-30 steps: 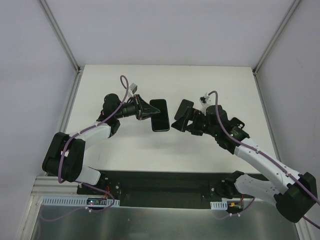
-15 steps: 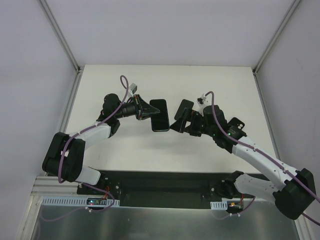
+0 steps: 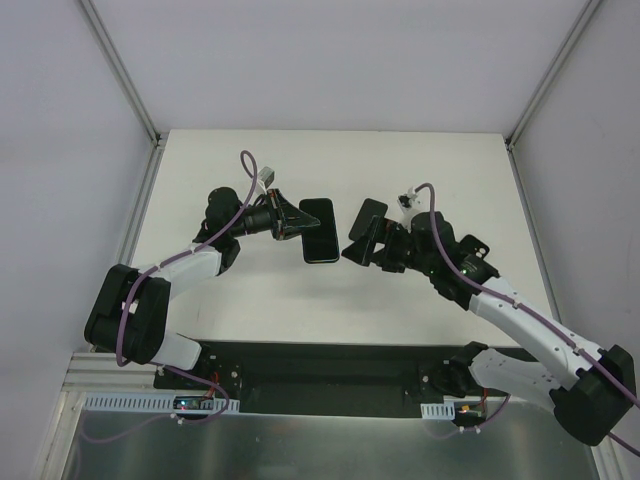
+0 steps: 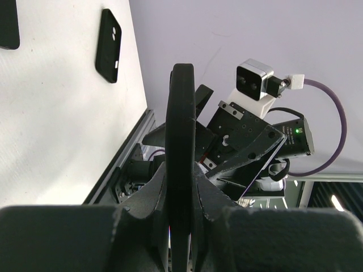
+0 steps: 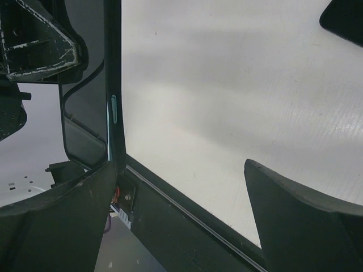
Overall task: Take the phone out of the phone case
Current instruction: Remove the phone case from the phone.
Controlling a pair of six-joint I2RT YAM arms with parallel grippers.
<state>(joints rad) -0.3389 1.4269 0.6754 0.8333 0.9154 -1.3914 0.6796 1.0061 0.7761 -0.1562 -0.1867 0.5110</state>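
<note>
Right arm shifted only slightly over the last second; left arm unchanged, left tool (image 3: pixel 298 222) clenched on the black phone (image 3: pixel 320 231), which it holds raised off the surface (image 3: pixel 250 300) near the middle. Opposite it, right tool (image 3: pixel 357 234) is fully released, jaws spread wide, just right of the phone. Right wrist view: one finger (image 5: pixel 62 215) sits beside the phone's lower edge; contact cannot be told. Black case (image 4: pixel 109 45) lies flat on the surface, well apart from the phone.
</note>
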